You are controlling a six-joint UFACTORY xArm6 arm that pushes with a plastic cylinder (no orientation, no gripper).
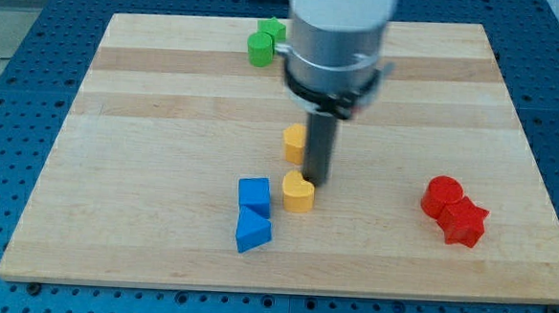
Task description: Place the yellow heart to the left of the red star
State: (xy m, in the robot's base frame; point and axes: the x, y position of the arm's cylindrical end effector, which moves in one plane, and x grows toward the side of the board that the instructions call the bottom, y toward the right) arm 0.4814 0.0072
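The task is at an early stage, by my judgement: the yellow heart [298, 191] lies near the board's centre, well apart from the red star [464, 223] at the view's right, with bare wood between them. A push toward the view's right remains. My tip [314, 182] stands just beside the heart's upper right edge, apparently touching; the rod has no jaws and grips nothing. The heart is a small, thick, rounded block lying flat, just right of the blue blocks [253, 213].
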